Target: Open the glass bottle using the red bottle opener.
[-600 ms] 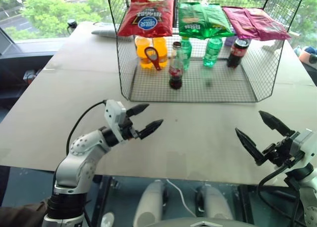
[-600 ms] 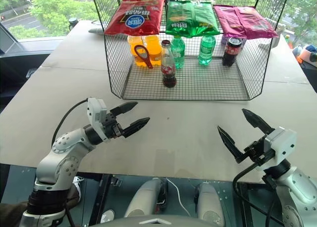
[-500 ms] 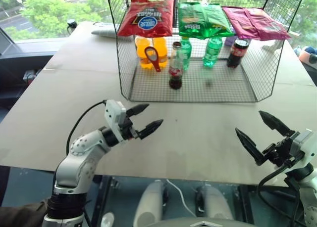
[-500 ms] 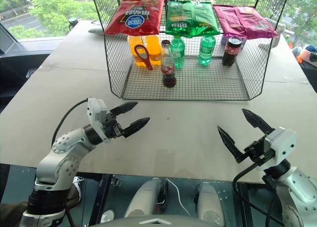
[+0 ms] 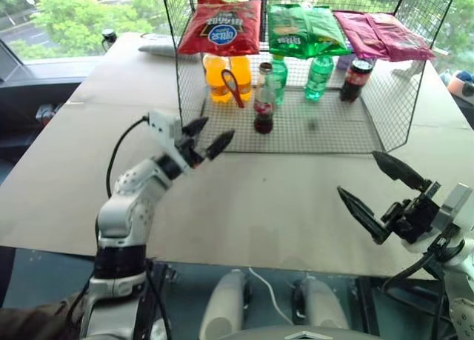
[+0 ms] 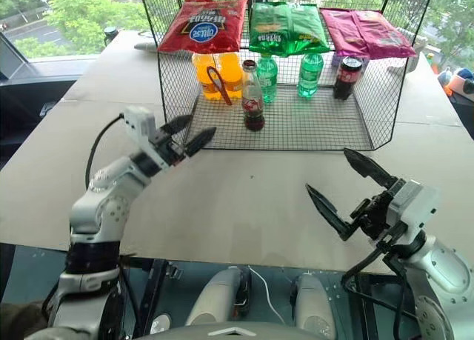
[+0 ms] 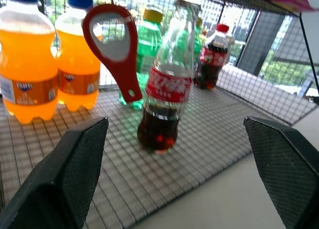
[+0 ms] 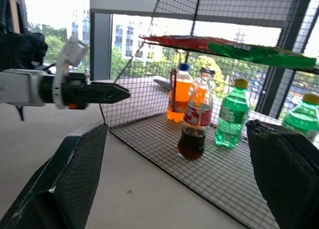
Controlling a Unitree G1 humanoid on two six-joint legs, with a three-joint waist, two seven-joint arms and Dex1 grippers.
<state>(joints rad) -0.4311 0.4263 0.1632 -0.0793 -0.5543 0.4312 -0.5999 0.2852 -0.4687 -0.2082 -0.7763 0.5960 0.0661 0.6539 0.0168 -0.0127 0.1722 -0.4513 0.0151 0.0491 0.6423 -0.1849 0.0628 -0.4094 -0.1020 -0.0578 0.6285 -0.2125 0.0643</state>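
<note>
Beige counter with a wire cage at upper centre: glass bottle stands capped on its mesh floor, red bottle opener hanging just left of it, untouched. Left tool at the cage front and right tool at lower right both spread, empty; everything left to do.

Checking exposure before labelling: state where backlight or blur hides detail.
Left wrist view: bright window washes out the clear glass bottle cap; black fingers blurred up close. Right wrist view: sky blown out behind the wire rack. Left eye view: evenly lit, flat red bottle opener crisp.
</note>
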